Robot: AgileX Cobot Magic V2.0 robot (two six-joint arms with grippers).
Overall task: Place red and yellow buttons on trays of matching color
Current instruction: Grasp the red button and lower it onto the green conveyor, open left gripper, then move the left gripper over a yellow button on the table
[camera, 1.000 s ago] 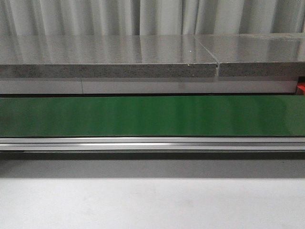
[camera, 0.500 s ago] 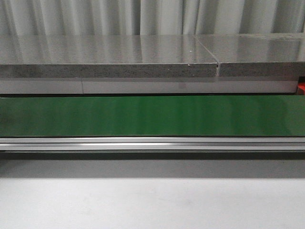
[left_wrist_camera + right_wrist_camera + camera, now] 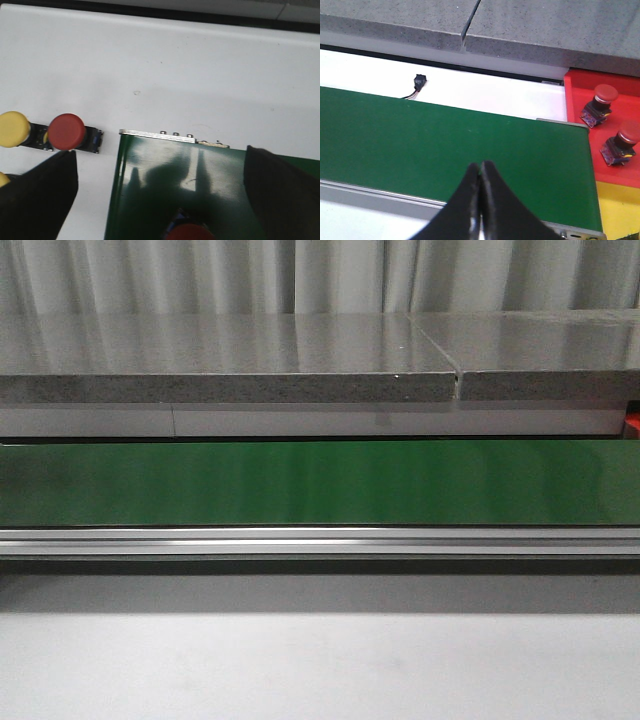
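Green conveyor belt (image 3: 320,483): surface bare across the whole front view; open passage along its length. Bounded at the back by the grey stone ledge (image 3: 230,365), at the front by the aluminium rail (image 3: 320,540).

White table (image 3: 320,665): bare in front of the rail.

Belt end, left wrist view: red button (image 3: 190,233) sits on the belt between the wide-spread fingers (image 3: 37,197). Beside the belt edge, on white table, red button (image 3: 67,131) and yellow button (image 3: 12,129) stand close together.

Belt end, right wrist view: red tray (image 3: 580,97) holds two red buttons (image 3: 605,95), well apart from the closed fingertips (image 3: 479,172). Small black connector (image 3: 420,80) with wires lies behind the belt.
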